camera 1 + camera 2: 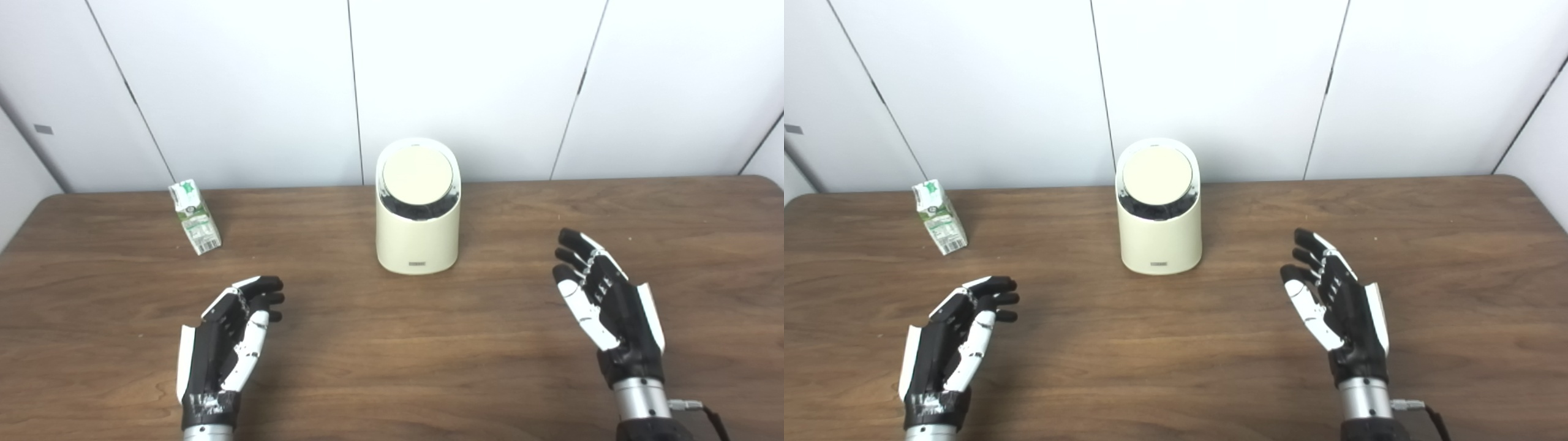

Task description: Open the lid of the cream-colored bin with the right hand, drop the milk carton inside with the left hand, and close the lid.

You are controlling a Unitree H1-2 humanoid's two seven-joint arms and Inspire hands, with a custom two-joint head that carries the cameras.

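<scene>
A cream-colored bin [418, 239] stands upright at the table's middle back, its round slanted lid [417, 176] shut and facing me. A small green and white milk carton [195, 216] stands on the table at the left back, leaning slightly. My left hand [228, 340] is open and empty above the table, below and right of the carton. My right hand [603, 303] is open and empty, to the right of the bin and nearer me. Neither hand touches anything.
The brown wooden table [392, 355] reaches across the whole view, its back edge against white wall panels [465, 79]. Its rounded right back corner shows in the right eye view [1516, 179].
</scene>
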